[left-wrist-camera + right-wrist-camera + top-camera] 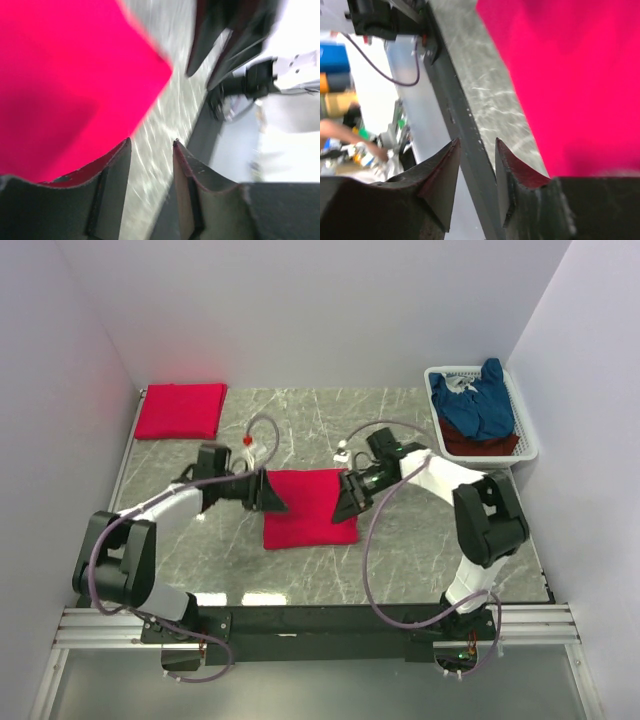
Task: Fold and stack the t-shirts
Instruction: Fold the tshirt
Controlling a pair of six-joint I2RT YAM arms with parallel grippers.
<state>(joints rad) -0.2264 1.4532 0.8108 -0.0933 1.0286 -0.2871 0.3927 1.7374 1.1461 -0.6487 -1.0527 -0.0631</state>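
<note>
Work surface: grey marble-patterned table (400, 540), enclosed by white walls on the left, far and right sides. Lying directly on it: a folded red t-shirt (181, 410), a flat rectangle squared into the far-left corner; a second red t-shirt (308, 512), folded to a squarer shape, flat near the middle and well apart from the first; and a white plastic basket (488, 457) at the far-right corner, close to the right wall. Each shirt lies singly, neither on the other.

Looked like a robot lab: walled in by white panels (300, 310), fitted with a marble-look table (410, 550) and a rail (100, 625) carrying arms (170, 505).
</note>
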